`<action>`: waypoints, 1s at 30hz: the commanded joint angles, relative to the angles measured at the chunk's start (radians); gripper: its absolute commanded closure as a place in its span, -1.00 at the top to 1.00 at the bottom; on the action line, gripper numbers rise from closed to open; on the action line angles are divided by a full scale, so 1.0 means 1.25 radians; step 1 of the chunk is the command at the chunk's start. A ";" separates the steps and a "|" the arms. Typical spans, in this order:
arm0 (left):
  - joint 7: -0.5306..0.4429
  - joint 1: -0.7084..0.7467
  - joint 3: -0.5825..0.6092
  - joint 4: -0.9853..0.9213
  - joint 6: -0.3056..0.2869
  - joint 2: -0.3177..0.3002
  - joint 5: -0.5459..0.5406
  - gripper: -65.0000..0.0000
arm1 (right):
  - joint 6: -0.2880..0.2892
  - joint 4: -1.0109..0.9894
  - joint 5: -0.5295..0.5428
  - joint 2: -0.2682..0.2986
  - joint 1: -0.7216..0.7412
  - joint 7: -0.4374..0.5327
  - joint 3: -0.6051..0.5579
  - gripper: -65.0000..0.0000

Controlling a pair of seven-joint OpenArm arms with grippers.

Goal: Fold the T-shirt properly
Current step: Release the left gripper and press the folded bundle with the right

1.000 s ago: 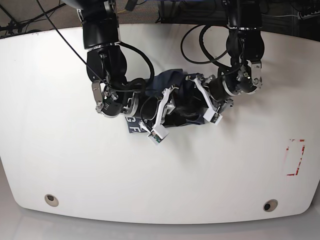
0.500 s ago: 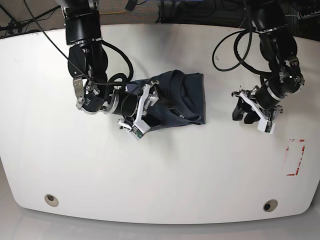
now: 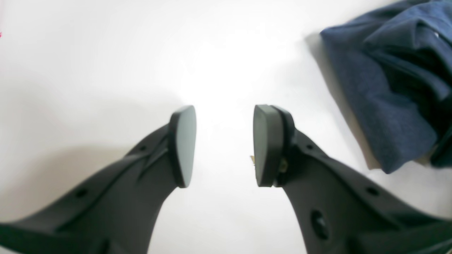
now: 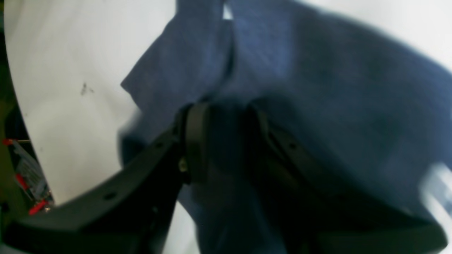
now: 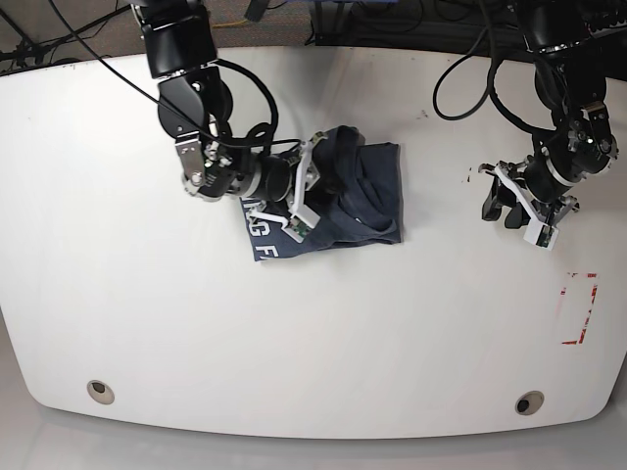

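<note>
The dark navy T-shirt point(image 5: 358, 196) lies bunched in the middle of the white table point(image 5: 147, 313), with white lettering point(image 5: 263, 240) showing at its lower left corner. My right gripper point(image 5: 299, 196) is above the shirt's left part. In the right wrist view its fingers point(image 4: 196, 141) are partly open above the blue fabric point(image 4: 317, 88). My left gripper point(image 5: 519, 211) is open and empty over bare table, well to the right of the shirt. In the left wrist view the left gripper point(image 3: 224, 146) shows a wide gap, and the shirt's edge point(image 3: 381, 91) lies at the upper right.
A red tape outline point(image 5: 580, 308) marks the table's right side. Two round holes point(image 5: 98, 390) point(image 5: 529, 402) sit near the front edge. Black cables hang behind both arms at the back edge.
My right gripper has moved up and to the right over the shirt, uncovering the white lettering. My left gripper has shifted slightly further right, staying open.
</note>
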 commanded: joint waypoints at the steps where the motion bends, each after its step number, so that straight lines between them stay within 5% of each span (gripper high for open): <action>1: -0.023 0.008 -0.001 0.058 -0.002 -0.011 -0.017 -0.25 | 0.006 -0.040 -0.031 -0.026 0.016 0.058 -0.013 -0.50; 7: -0.021 0.018 0.046 0.127 -0.002 0.016 -0.017 -0.25 | 0.006 -0.057 -0.026 -0.040 0.039 0.073 -0.010 -0.51; 13: -0.019 0.020 0.165 0.179 -0.001 0.036 -0.017 -0.25 | 0.000 0.074 0.065 0.009 0.068 -0.034 0.079 -0.51; 19: -0.019 0.020 0.238 0.175 0.000 0.099 -0.013 -0.25 | 0.006 0.002 0.081 0.070 0.138 -0.051 0.116 -0.51; 25: -0.019 0.027 0.296 0.171 0.003 0.180 0.005 -0.25 | 0.007 -0.106 0.078 0.098 0.206 -0.019 0.110 -0.51; 30: -0.021 0.012 0.339 0.071 0.002 0.239 0.123 -0.25 | 0.009 -0.226 0.010 0.095 0.256 0.065 0.078 -0.51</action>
